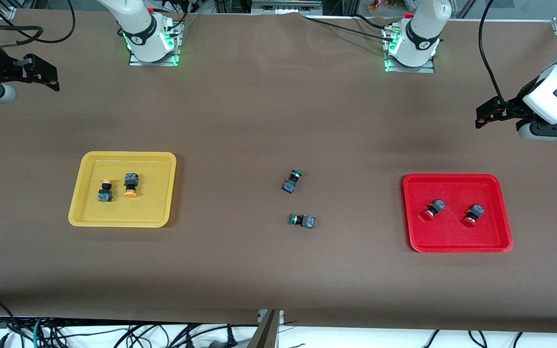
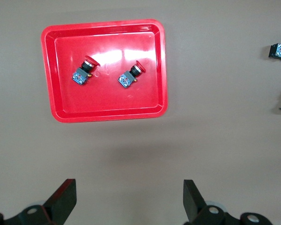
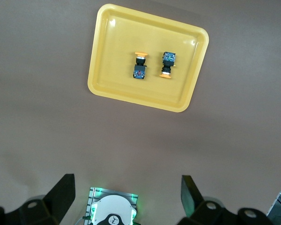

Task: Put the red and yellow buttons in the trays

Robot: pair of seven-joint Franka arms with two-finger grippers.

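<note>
1. Both yellow buttons [image 1: 118, 187] are lying on their sides inside the yellow tray [image 1: 85, 193], close beside each other, toward the right arm's end of the table.
2. Both red buttons [image 1: 452, 211] are lying inside the red tray [image 1: 452, 246], a little apart, toward the left arm's end. By my judgement the sorting is looking complete.
3. The left gripper [image 1: 489, 116] is hanging in the air over bare table at its own end, fingers spread wide and holding nothing.
4. The right gripper [image 1: 41, 75] is hanging over the table edge at its own end, also spread wide and empty. Both arms are waiting.
5. Two green buttons [image 1: 298, 200] are lying on the bare table between the trays. The risk I am seeing: an arm could take one of them by mistake, because their dark bodies are looking the same as the others.
6. A button lying on its side could also roll if a tray is bumped.
7. In the front view both arms are being cut off by the picture edges, so the right gripper is only partly showing.
8. In the left wrist view the green buttons are being cut by the edge.
</note>
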